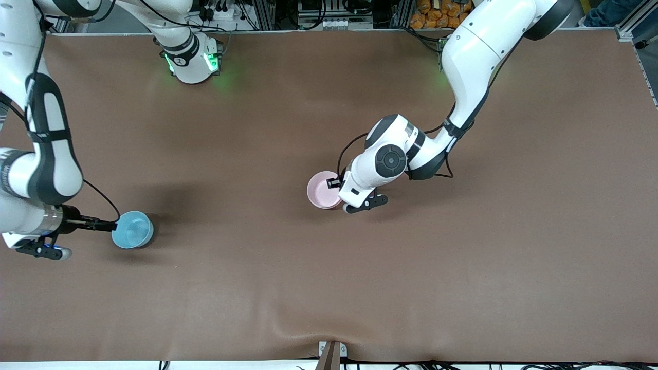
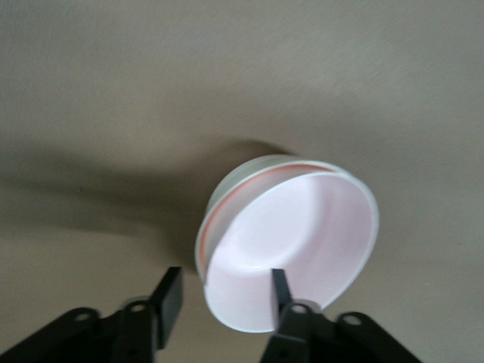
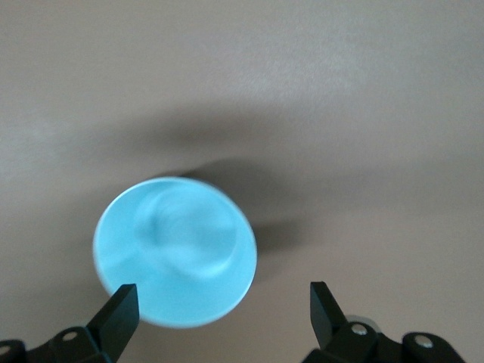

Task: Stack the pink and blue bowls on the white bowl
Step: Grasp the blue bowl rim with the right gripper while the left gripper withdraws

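Pink bowl [image 1: 323,189] mid-bench, nested in the white bowl [image 2: 227,185]. Left pincer [image 1: 336,191] at its rim, jaws parted astride the wall, one finger inside. Blue bowl [image 1: 132,229] sits well apart, toward the right arm's end. Right pincer [image 1: 110,224] wide, beside it, not gripping.

Risk: a lifting left finger could snag the rim and drag the pink bowl off (judgement only).

Left wrist view alone shows the white rim beneath the pink; front view hides it.

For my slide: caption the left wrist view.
Left gripper, fingers apart, straddles the rim of the pink bowl nested in the white bowl.
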You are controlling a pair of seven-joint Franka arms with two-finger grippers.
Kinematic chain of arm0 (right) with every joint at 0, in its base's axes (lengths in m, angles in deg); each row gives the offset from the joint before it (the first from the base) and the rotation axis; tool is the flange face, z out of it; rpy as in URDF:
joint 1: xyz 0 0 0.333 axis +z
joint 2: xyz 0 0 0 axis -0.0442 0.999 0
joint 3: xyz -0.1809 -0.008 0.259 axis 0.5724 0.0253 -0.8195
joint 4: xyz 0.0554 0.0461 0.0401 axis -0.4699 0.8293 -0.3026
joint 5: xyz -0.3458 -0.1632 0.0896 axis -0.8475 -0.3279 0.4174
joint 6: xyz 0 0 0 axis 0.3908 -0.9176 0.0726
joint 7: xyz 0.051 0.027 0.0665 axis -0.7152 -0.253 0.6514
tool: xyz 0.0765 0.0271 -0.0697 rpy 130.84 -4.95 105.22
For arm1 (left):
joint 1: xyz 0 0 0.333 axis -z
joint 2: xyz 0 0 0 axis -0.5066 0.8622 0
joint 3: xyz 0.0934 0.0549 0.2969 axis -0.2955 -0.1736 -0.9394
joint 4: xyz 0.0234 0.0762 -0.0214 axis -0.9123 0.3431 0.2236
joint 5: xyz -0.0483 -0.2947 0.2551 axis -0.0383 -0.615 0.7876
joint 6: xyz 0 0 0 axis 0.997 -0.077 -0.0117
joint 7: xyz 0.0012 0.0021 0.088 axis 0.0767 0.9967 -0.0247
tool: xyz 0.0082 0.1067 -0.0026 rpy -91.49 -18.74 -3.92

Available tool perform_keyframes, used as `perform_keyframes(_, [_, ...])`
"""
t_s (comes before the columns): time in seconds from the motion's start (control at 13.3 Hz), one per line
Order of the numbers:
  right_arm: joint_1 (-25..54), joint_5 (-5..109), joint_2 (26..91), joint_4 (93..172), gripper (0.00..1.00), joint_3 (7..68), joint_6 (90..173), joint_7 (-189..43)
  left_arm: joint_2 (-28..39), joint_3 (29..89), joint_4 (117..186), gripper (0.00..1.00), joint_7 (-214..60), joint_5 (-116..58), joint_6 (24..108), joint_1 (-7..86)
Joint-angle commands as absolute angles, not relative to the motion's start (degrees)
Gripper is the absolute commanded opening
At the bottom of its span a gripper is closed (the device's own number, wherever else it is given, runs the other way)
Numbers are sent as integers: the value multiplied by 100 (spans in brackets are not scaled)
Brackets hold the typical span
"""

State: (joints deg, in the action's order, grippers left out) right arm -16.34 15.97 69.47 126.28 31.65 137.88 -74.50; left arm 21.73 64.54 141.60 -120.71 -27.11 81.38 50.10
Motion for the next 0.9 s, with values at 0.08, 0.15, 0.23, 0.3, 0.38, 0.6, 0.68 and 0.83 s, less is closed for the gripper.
perform_keyframes(0.08, [-1809, 1548, 7082, 12886, 100, 3082, 14330, -7253, 1391, 6138, 13997, 100, -12165, -2135, 7411, 4873])
perform_keyframes(0.15, [-1809, 1548, 7134, 12930, 100, 3082, 14374, -7253, 1066, 6128, 13997, 100, -12157, -1977, 7068, 4680])
perform_keyframes(0.23, [-1818, 1557, 7187, 12965, 100, 3082, 14444, -7261, 706, 6128, 13997, 100, -12122, -1923, 6708, 4478])
perform_keyframes(0.3, [-1818, 1574, 7205, 13105, 100, 3082, 14575, -7261, 363, 6137, 13988, 100, -11921, -1922, 6400, 4233])
perform_keyframes(0.38, [-1809, 1575, 7196, 13254, 100, 3073, 14768, -7261, 38, 6137, 13988, 100, -11623, -1931, 6188, 4004])
perform_keyframes(0.6, [-1800, 1601, 7188, 13343, 0, 3073, 14770, -7270, -684, 6154, 13980, 100, -10919, -1993, 5608, 3344])
perform_keyframes(0.68, [-1791, 1601, 7187, 13343, 0, 3073, 14735, -7279, -869, 6154, 13980, 100, -10656, -1966, 5415, 3212])
perform_keyframes(0.83, [-1782, 1601, 7179, 13352, 0, 3073, 14691, -7262, -1142, 6111, 13997, 100, -10251, -1931, 4959, 3062])
